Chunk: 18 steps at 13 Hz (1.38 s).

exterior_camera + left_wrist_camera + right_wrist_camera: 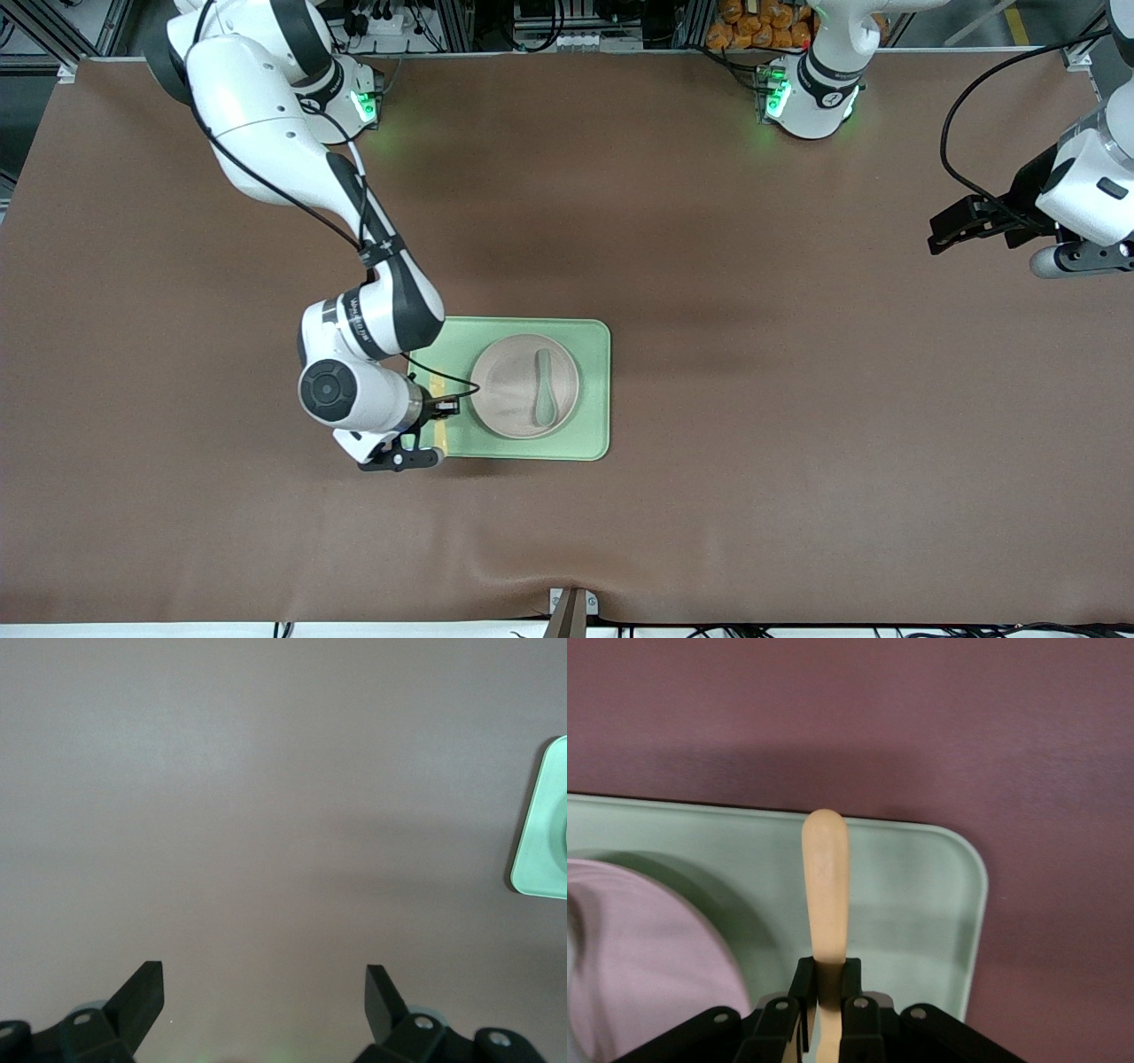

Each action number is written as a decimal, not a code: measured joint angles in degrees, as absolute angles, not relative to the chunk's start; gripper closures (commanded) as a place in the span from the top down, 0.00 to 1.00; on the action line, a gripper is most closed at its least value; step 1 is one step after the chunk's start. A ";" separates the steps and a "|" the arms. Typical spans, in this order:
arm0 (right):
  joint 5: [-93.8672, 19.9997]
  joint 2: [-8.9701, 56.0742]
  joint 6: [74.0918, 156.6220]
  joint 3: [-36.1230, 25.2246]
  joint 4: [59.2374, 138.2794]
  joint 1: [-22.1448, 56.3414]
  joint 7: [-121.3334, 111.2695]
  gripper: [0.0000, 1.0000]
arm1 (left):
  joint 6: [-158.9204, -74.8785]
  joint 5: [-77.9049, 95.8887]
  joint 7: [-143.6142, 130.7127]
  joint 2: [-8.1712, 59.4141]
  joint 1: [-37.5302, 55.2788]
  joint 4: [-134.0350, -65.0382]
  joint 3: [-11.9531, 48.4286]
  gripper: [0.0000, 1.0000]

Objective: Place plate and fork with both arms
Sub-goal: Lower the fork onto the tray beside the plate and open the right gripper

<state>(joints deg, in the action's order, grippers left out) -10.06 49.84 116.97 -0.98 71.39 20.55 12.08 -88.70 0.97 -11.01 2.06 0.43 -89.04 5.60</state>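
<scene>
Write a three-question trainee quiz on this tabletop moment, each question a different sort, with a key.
1. True or false: the spoon lies on the plate.
2. Multiple choice: what is the right gripper shut on? A) the spoon B) the fork C) the plate's rim
3. Fill in: the left gripper is ____ and holds nothing, waiting over bare table toward the left arm's end.

Key
1. True. The plate itself sits on the green tray.
2. B. The fork is held over the tray's strip beside the plate, toward the right arm's end.
3. open
</scene>
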 measured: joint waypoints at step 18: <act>-10.14 40.45 113.76 -1.16 77.39 19.52 16.46 1.00 | -88.70 0.97 -11.01 2.06 0.43 -89.06 5.60 1.00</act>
